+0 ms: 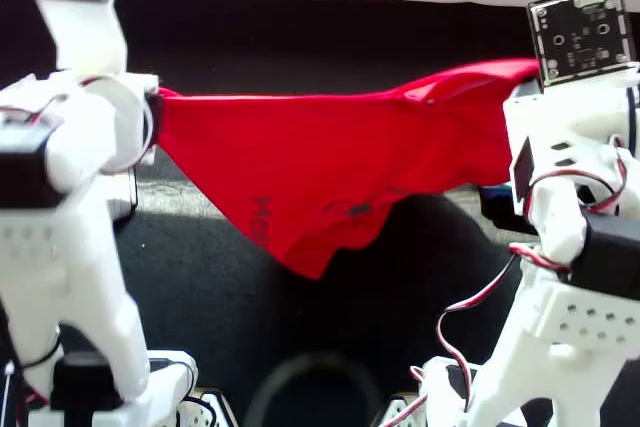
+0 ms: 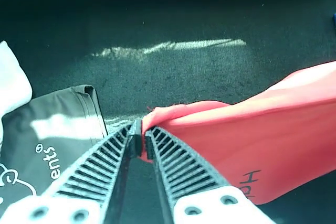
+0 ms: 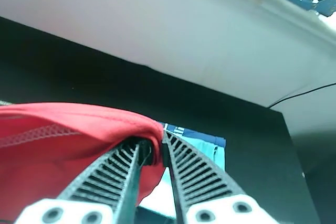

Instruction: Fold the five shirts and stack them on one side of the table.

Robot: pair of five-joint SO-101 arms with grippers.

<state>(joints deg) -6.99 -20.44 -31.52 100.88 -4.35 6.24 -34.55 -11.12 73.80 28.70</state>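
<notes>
left tool [image 2: 143,130] + right tool [image 3: 155,142] clenched on red shirt [image 1: 330,167] strung between them | not folded yet | most of the stack left imo

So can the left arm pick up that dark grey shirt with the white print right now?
Probably not yet. The left gripper is shut on a corner of the red cloth shirt. The dark grey shirt lies on the table nearby, so it would need to let go first.

Right end effector [image 3: 156,149] pinches red shirt [image 3: 63,145]; blue garment [image 3: 202,142] lies beyond.
</notes>
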